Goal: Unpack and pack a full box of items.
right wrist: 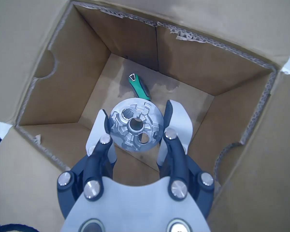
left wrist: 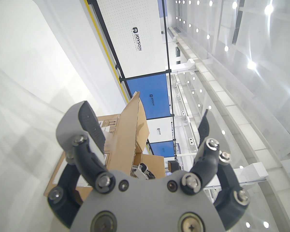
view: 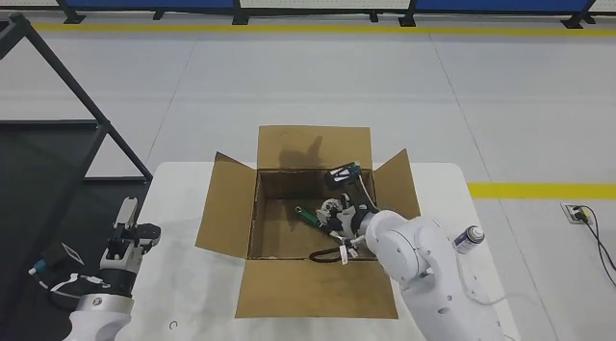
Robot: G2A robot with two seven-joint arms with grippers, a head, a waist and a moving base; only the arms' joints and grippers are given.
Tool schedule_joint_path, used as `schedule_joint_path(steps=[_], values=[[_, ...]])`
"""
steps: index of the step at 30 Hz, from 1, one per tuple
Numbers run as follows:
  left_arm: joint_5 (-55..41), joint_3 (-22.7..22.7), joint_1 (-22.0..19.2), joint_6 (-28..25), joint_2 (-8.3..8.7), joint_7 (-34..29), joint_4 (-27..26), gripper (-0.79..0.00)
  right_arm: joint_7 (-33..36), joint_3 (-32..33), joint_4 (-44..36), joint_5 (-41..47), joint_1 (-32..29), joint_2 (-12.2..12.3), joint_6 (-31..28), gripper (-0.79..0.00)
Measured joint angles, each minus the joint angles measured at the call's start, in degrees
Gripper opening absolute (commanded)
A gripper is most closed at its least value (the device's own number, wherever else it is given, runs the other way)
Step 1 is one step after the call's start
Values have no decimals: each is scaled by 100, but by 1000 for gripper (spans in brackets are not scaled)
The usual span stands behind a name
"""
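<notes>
Gripper of the right arm (right wrist: 136, 113) is closed on a round metal disc (right wrist: 135, 127), a machined part with a hole in the centre. One finger presses on each side of its edge, and the disc hangs between them with its face turned up to the wrist camera. Below the disc, on the floor of the cardboard box (right wrist: 195, 66), lies a green-handled tool (right wrist: 139, 89); I cannot say from the pictures whether the disc touches it. The four flaps of the box are folded outward, and its floor is mostly bare cardboard. The box therefore looks nearly empty. On the white table (view: 192, 283), a small bottle (view: 469, 238) stands outside the box, to its right. In my judgement the work is either near the end of unpacking or at the start of packing, but one moment does not show whether the disc goes in or comes out. In both cases much is left to do. The right arm bends over the near right corner of the box, and its wrist points down into the opening. The left gripper (left wrist: 147, 114) is at the left edge of the table, well apart from the box, with its fingers wide apart and holding nothing. It lies low and sideways, pointing along the table toward the outer wall of the box.
</notes>
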Motion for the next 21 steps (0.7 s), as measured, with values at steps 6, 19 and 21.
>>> schedule_joint_path(steps=[6,19,21], values=[[0,0,0,0,0,0,0,0,25,74,-258,1,-124,25,-75,-785],[0,0,0,0,0,0,0,0,-133,114,-412,121,-241,34,-163,-785],[0,0,0,0,0,0,0,0,-114,218,-718,386,-338,51,-287,-785]])
